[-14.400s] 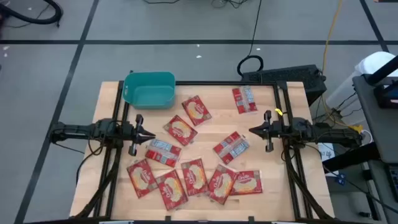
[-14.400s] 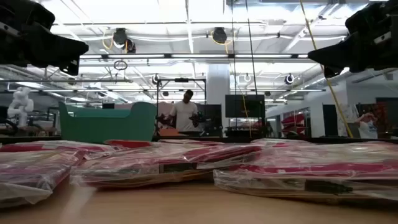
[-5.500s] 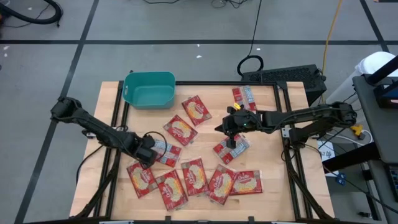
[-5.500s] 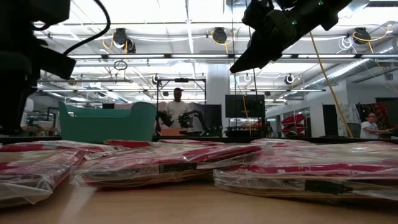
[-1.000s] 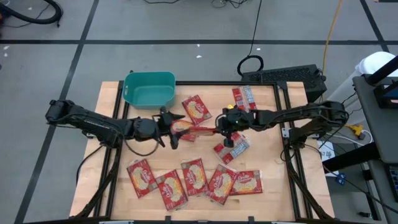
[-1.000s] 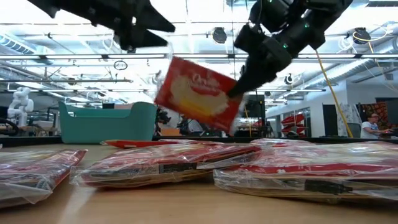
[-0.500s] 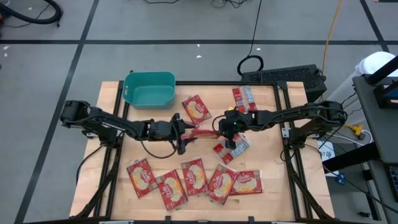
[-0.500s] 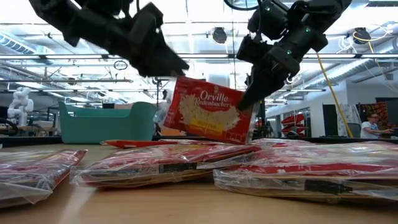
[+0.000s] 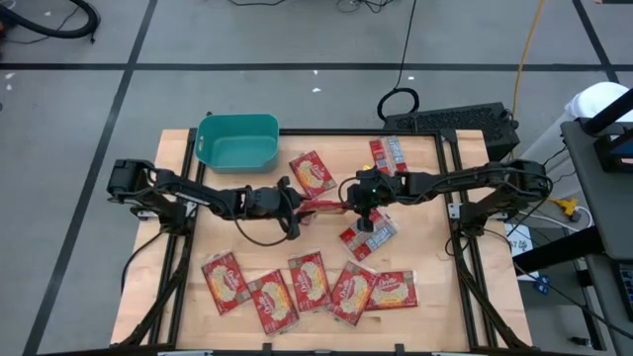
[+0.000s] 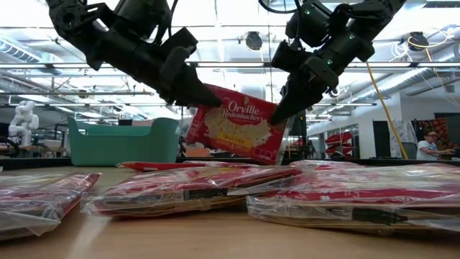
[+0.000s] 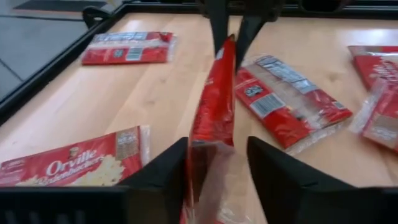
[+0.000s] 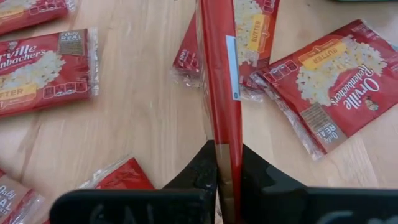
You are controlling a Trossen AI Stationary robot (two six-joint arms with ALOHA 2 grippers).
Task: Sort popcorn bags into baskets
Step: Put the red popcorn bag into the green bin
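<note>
Two claws are meeting over mid-surface: the right claw (image 10: 277,115) is gripping a flat, crinkly red plastic popcorn bag (image 10: 237,133) printed "Orville Redenbacher's" in mid-air, while the left claw (image 10: 208,97) is straddling its other edge, fingers apart. Similar glossy packets marked "BUTTER" are lying on the pale wooden surface (image 9: 415,252). One smooth teal plastic bin (image 9: 237,143) is sitting at a far corner.

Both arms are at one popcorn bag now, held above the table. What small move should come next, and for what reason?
Probably the left end effector should close on the popcorn bag. Its fingers stand open on both sides of the bag's edge, while the right end effector is shut on the opposite edge and holds the bag above the table. Once the left one grips, the right can let go, and the bag can travel to the basket.
</note>
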